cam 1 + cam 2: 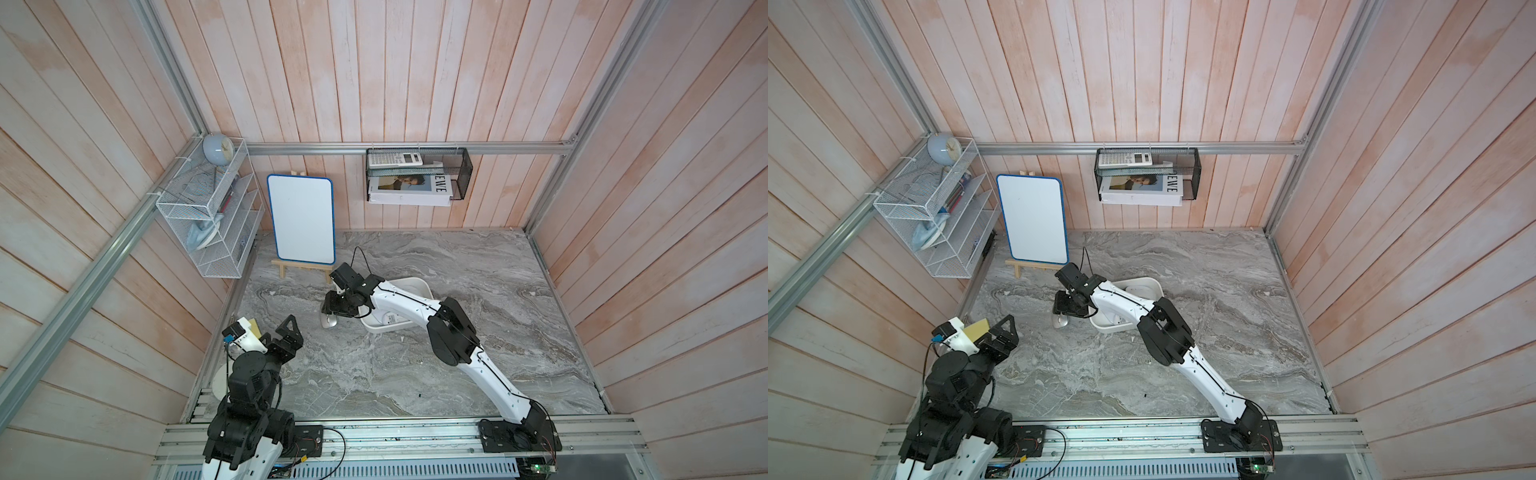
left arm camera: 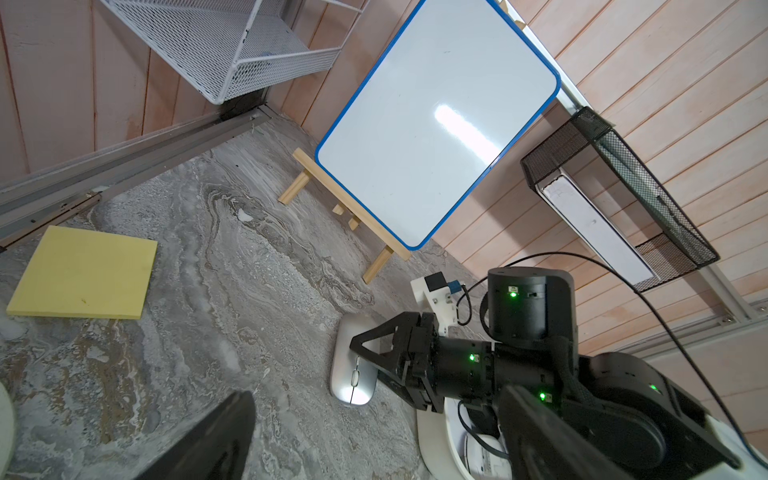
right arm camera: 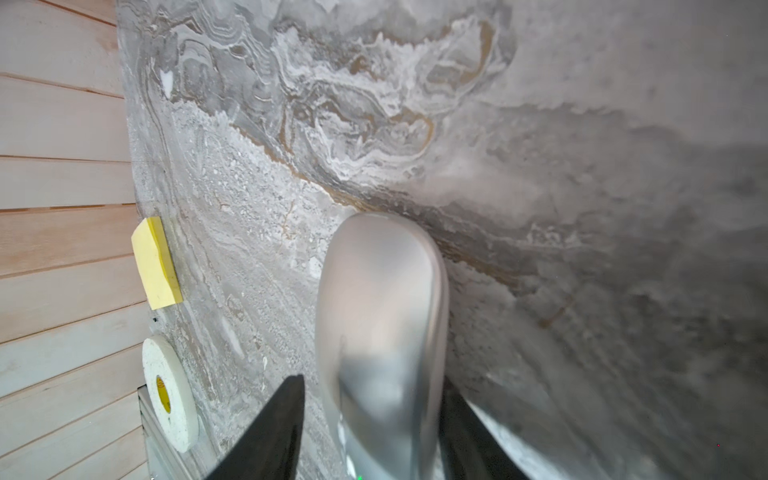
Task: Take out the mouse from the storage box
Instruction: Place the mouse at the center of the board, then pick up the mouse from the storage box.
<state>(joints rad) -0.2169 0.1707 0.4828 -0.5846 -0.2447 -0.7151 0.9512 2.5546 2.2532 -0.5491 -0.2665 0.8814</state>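
Mouse (image 3: pixel 382 316) on table (image 1: pixel 415 365) beside storage box (image 1: pixel 417 283), right claw (image 3: pixel 370 387) straddling it

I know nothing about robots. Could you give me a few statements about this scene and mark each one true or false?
1. The silver mouse lies on the table, outside the storage box. True.
2. The right end effector is shut tight with nothing between its jaws. False: its jaws stand apart on either side of the mouse.
3. The whiteboard carries writing. False: it is blank.
4. A calculator lies in the black mesh basket. True.
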